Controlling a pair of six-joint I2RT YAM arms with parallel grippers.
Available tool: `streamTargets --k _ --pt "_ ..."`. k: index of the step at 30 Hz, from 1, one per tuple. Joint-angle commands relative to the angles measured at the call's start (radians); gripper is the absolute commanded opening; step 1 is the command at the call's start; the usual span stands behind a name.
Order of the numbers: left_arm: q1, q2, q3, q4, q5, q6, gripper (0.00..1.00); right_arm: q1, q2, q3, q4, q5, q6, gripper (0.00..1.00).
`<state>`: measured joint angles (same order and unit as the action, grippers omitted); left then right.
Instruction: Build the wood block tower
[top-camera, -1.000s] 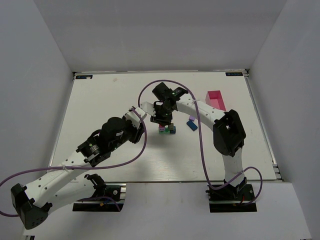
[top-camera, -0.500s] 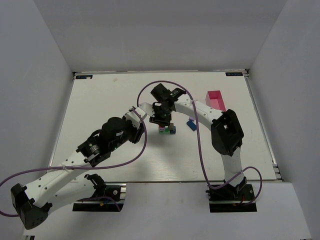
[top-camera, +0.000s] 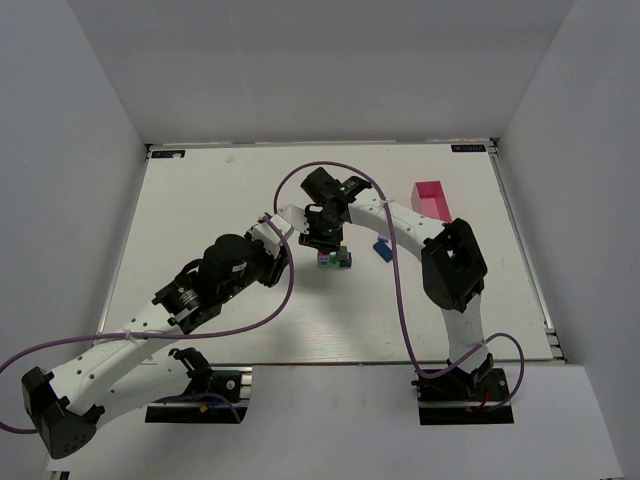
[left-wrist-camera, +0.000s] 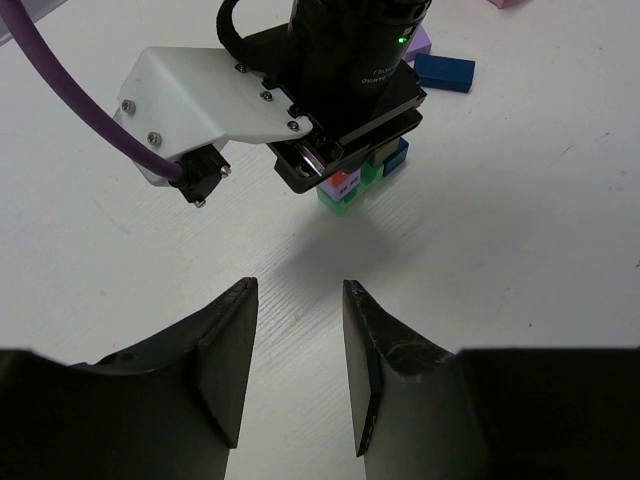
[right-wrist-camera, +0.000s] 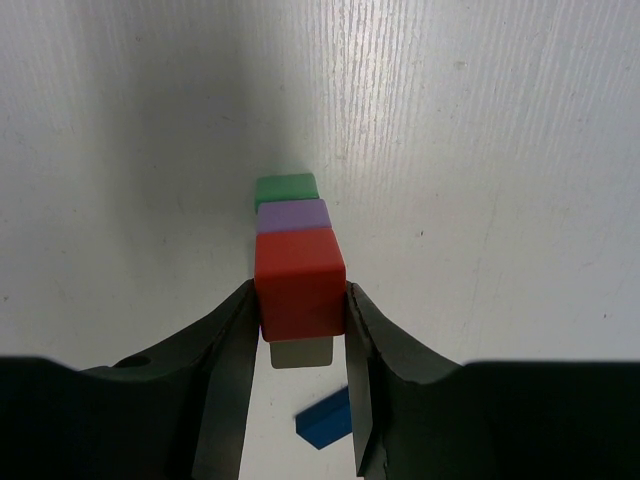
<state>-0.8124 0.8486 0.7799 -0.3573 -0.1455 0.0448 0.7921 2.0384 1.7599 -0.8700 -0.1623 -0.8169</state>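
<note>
The right arm has been edging slightly leftward. The right fingers (right-wrist-camera: 225, 380) are clamping a red cube (right-wrist-camera: 299, 280) atop the small block tower (left-wrist-camera: 352, 190), which is standing mid-table (top-camera: 200, 200). The left fingers (left-wrist-camera: 225, 350) are hanging half open, empty, near the tower.

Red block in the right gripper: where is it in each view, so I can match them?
Top external: hidden beneath the right gripper, mid-table.
Left wrist: red block upper centre, under that gripper.
Right wrist: centre, clamped between the fingers.
Shared landmark: the loose blue block lying nearby.
</note>
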Motion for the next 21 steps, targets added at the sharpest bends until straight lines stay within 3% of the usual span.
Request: streamTargets --k 1,10,21 --pt "0.004 -0.017 0.001 0.018 0.007 0.004 0.50 0.007 0.009 0.042 -0.012 -0.002 0.012 0.05" --pt "0.004 -0.017 0.001 0.018 0.007 0.004 0.50 0.007 0.002 0.033 -0.014 0.000 0.007 0.19" --pt "0.004 -0.017 0.001 0.018 0.007 0.004 0.50 0.010 -0.006 0.015 -0.009 0.001 0.002 0.28"
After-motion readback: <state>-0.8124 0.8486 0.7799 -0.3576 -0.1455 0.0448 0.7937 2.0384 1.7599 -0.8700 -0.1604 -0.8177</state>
